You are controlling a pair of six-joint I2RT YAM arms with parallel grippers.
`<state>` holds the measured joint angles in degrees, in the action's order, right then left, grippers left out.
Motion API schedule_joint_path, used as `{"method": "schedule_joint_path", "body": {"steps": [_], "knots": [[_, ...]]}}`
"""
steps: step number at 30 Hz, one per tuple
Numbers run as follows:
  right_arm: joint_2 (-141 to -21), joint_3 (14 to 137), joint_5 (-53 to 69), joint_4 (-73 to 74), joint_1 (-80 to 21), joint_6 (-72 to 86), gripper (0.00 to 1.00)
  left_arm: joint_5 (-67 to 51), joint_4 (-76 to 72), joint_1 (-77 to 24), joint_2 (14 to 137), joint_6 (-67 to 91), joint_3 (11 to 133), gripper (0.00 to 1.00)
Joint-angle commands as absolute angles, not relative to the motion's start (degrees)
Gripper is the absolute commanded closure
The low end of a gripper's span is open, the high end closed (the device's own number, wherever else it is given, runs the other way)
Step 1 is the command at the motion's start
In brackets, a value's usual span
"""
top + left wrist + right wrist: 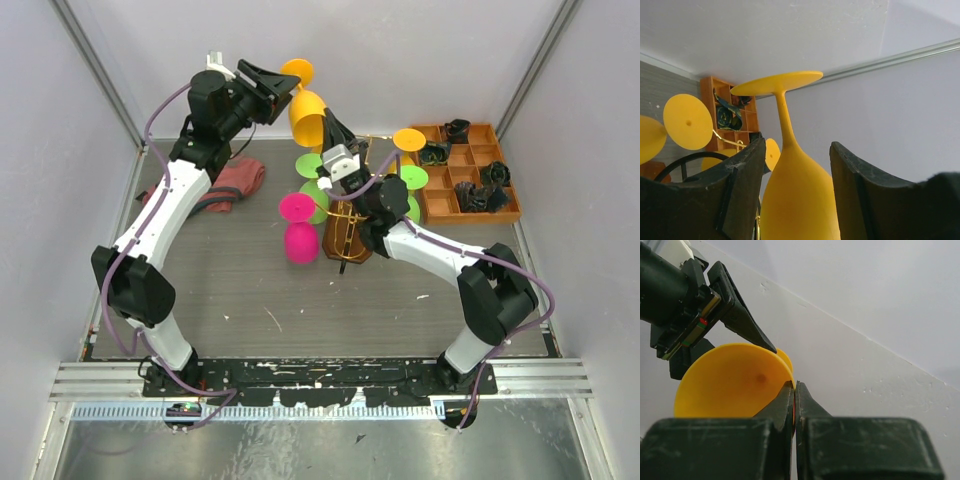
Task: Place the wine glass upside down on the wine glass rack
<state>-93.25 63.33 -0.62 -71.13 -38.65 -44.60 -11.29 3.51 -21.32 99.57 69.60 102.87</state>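
Glass [308, 118] hangs inverted high over the rack's [345, 238] far side, stem near upright, foot on top, mouth down. Left gripper [797, 142] stands wide, jaws flanking the bowl. Right gripper [795, 385] is pinched tight on the bowl's rim.

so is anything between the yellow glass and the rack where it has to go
Yes: green glasses already hang on the rack's side facing the yellow wine glass, and the right gripper, shut on its rim, sits between them too.
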Motion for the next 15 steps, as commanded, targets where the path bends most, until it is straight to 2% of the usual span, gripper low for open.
{"method": "schedule_joint_path", "body": {"steps": [1, 11, 15], "knots": [[-90.88, 64.67, 1.08, -74.38, -38.96, -41.78, 0.99, -11.88, 0.46, -21.45, 98.84, 70.33, 103.33, 0.39], [-90.45, 64.86, 2.97, -74.58, -39.07, -38.03, 0.99, -12.11, -0.55, -21.46, 99.10, 71.56, 102.45, 0.42], [-90.72, 65.13, 2.20, -74.53, -39.03, -38.59, 0.99, -12.75, -1.25, -21.47, 99.37, 72.15, 102.39, 0.50]]}}
